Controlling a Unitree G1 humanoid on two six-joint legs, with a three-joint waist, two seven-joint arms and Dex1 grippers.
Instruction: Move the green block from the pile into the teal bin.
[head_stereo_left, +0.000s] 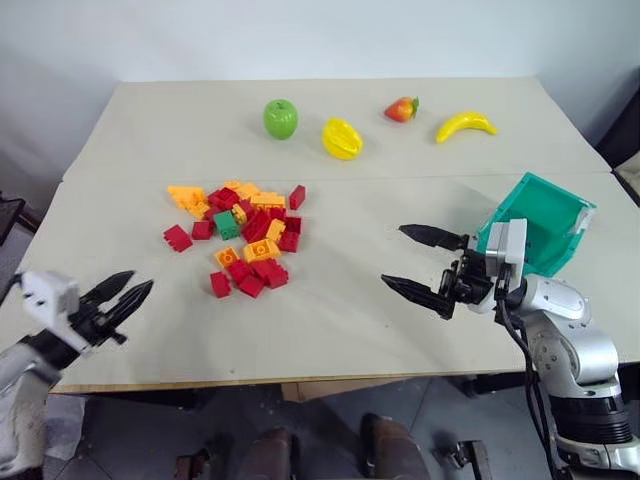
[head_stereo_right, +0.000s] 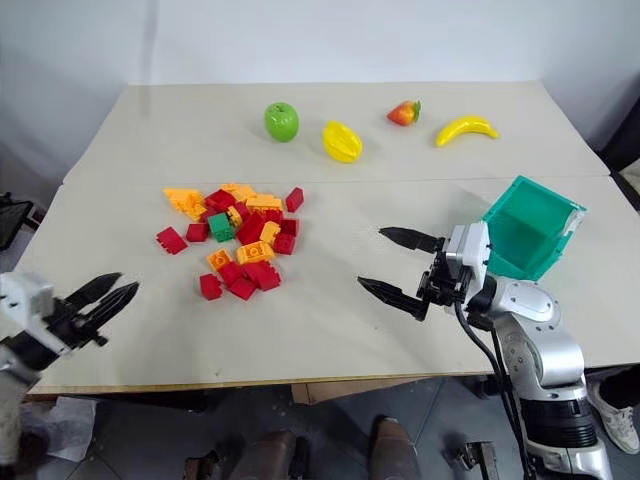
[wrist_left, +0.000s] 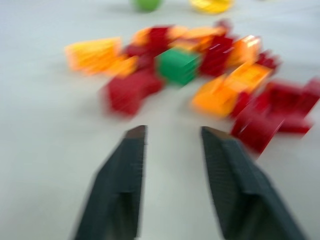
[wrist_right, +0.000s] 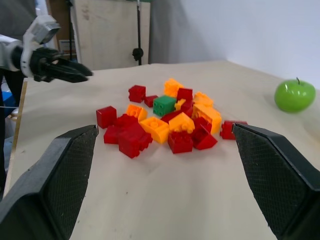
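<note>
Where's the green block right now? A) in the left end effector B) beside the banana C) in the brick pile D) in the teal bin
C: the green block sits among the red and orange bricks of the pile, apart from both end effectors.

- Blurred in the left wrist view: the pile (wrist_left: 200, 75), studs unreadable, single bricks hard to part.
- Green block (wrist_left: 177, 65) smeared at its edges, near side partly behind a red brick.
- Cut off by that view's edge: green apple (wrist_left: 146, 4) and a yellow fruit (wrist_left: 212, 4).
- Teal bin (head_stereo_left: 545, 205) partly hidden behind the right pincer (head_stereo_left: 420, 262) and its wrist.
- Near table corners cut off.
</note>
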